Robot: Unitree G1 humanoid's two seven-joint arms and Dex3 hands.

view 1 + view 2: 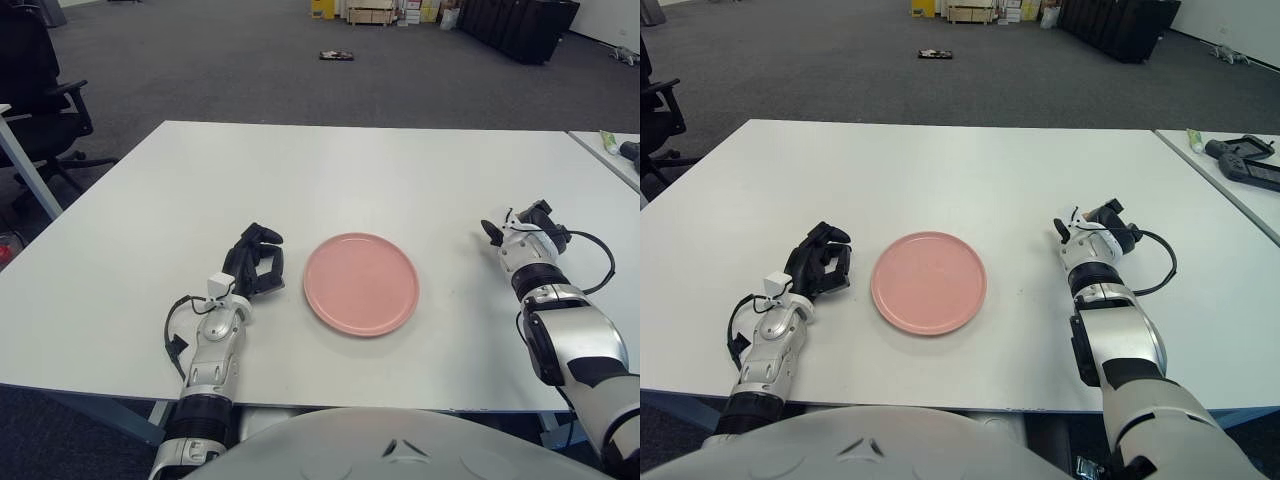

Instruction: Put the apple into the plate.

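Note:
A pink plate [360,283] lies empty near the middle of the white table [350,170]. A sliver of the apple shows at my right hand. My left hand [256,262] is just left of the plate, its black fingers curled in with nothing in them. My right hand [524,222] shows well to the right of the plate, a forearm's length from its rim, with a black cable looping beside the wrist. Nothing else is visible at that hand.
A second table at the far right carries dark devices [1245,150] and a small green item [609,140]. A black office chair [40,90] stands off the table's left side. The near table edge runs beneath both arms.

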